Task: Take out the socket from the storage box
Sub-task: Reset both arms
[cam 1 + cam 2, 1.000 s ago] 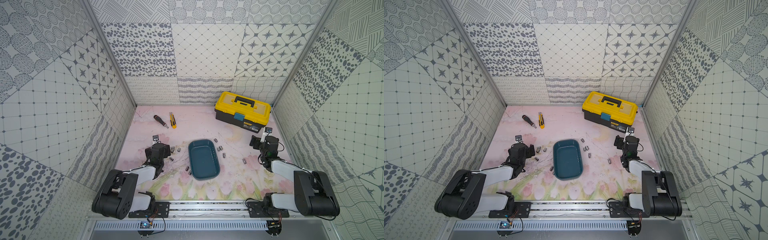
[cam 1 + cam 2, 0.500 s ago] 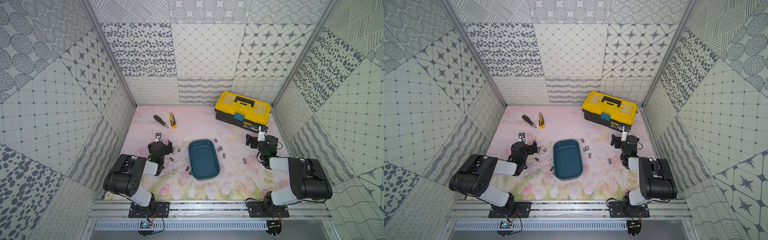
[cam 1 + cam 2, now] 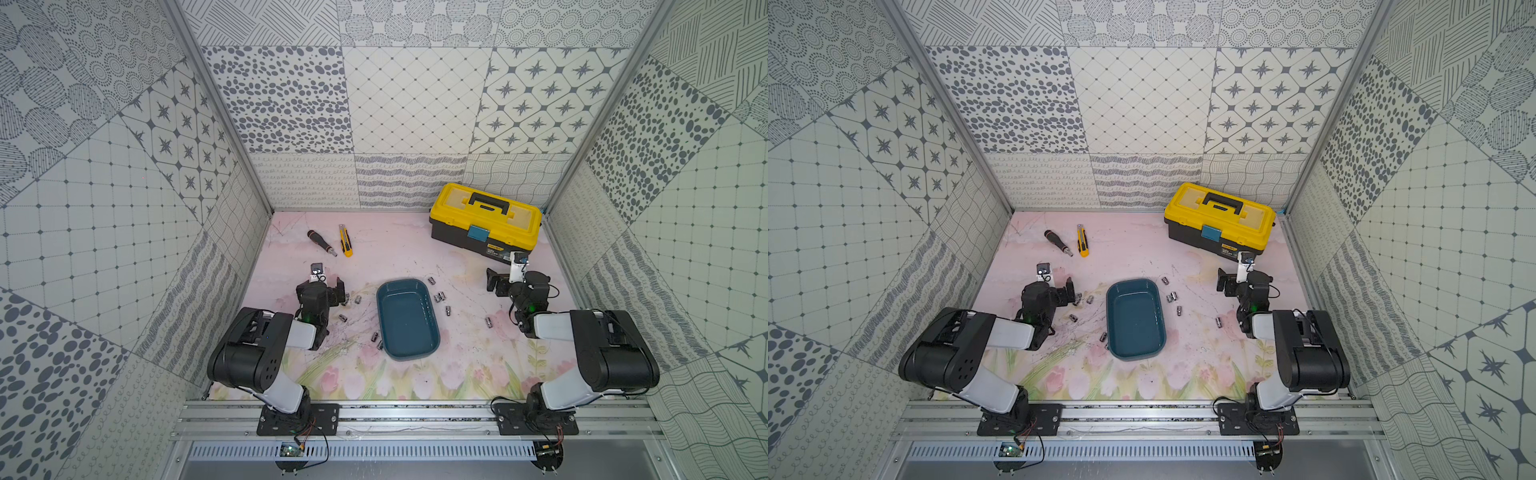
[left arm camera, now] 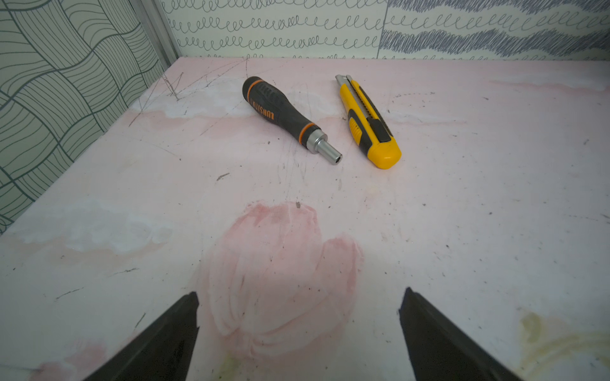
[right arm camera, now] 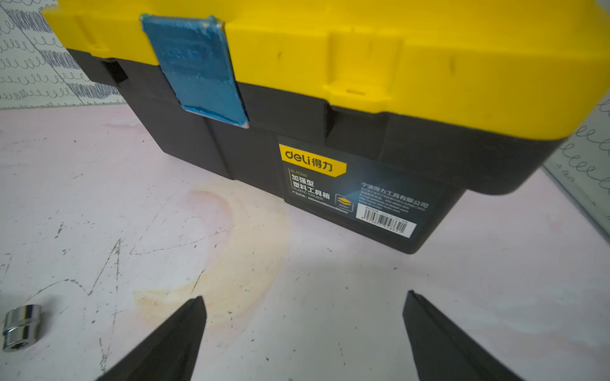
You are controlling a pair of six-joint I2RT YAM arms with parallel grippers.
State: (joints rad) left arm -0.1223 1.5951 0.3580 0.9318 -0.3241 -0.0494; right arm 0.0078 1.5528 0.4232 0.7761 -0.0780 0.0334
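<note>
The storage box [image 3: 432, 345] [image 3: 1156, 351], a shallow teal tub, sits mid-table in both top views, and its inside looks bare. Several chrome sockets lie on the mat around it, such as one socket [image 3: 448, 310] [image 3: 1179, 310] to its right; another socket [image 5: 21, 326] shows in the right wrist view. My left gripper [image 3: 321, 286] [image 3: 1047, 286] [image 4: 301, 292] stands open and empty, low over the mat to the left of the box. To the right of the box my right gripper [image 3: 513, 279] [image 3: 1244, 279] [image 5: 305, 295] is open and empty, facing the toolbox.
A yellow-lidded black toolbox [image 3: 486, 216] [image 3: 1221, 216] [image 5: 330, 66] stands at the back right, close ahead of the right gripper. A black screwdriver handle [image 3: 321, 242] [image 4: 287, 118] and a yellow utility knife [image 3: 345, 240] [image 4: 369, 122] lie at the back left. Patterned walls enclose the table.
Both arms are still bent, with their elbows raised. The grippers stay low beside the box, shifted slightly toward the back wall.
</note>
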